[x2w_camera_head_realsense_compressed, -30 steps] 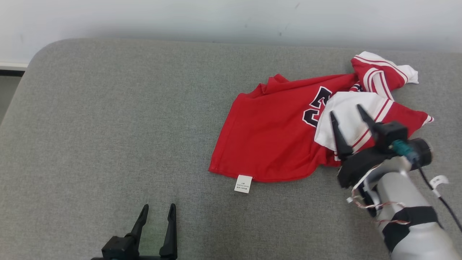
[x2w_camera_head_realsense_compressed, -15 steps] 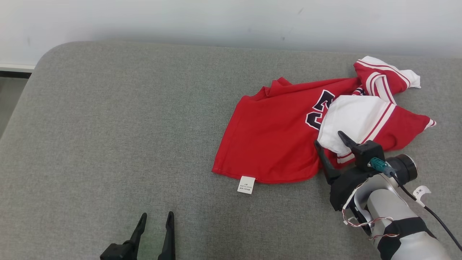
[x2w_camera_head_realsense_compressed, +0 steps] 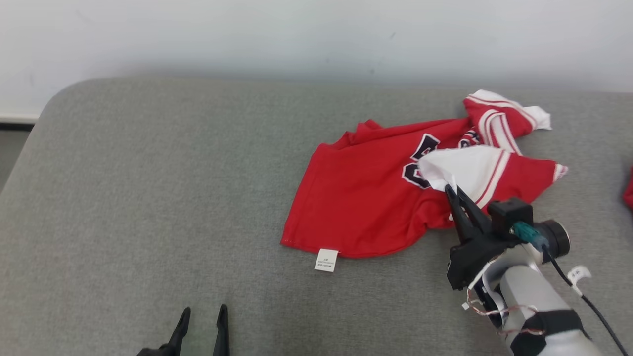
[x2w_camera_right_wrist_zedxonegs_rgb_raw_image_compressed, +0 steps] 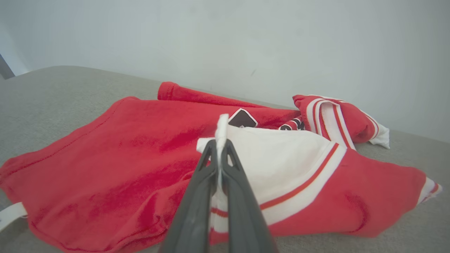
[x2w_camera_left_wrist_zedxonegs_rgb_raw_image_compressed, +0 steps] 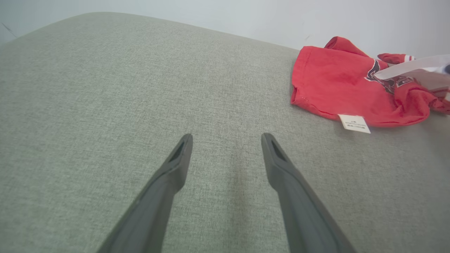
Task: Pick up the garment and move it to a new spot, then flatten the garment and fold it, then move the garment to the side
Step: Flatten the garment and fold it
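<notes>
Pinches a fold of the white panel (x2w_camera_head_realsense_compressed: pixel 470 165) on the garment (x2w_camera_head_realsense_compressed: pixel 366 198) with the right gripper (x2w_camera_head_realsense_compressed: pixel 449 190), its fingers pressed together on the cloth. Marks a change from a second ago: then hovered over that same panel with fingers spread wide; half a second ago, reached the panel's near edge with them still apart. Gathers the panel's edge into a small peak at the tips, visible from the right wrist as a white tuft poking up between the closed fingers (x2w_camera_right_wrist_zedxonegs_rgb_raw_image_compressed: pixel 205 172).

Leaves the garment on the right half of the grey cushion (x2w_camera_head_realsense_compressed: pixel 148 173), toward the wall (x2w_camera_head_realsense_compressed: pixel 247 34), in much the same crumpled lie as before: red body spread to the left, striped sleeve (x2w_camera_head_realsense_compressed: pixel 499 116) bunched at the far end, label (x2w_camera_head_realsense_compressed: pixel 326 260) flat on the cushion at the near hem.

Keeps the left gripper (x2w_camera_head_realsense_compressed: pixel 203 309) spread wide, as before, low over bare cushion and well apart from the garment. Shows it lower in the head view than a second ago, with the whole scene shifted too, so a move of the camera rather than of the things. Brings a red scrap (x2w_camera_head_realsense_compressed: pixel 629 188) into the head view's right edge, too little of it showing to tell what.
</notes>
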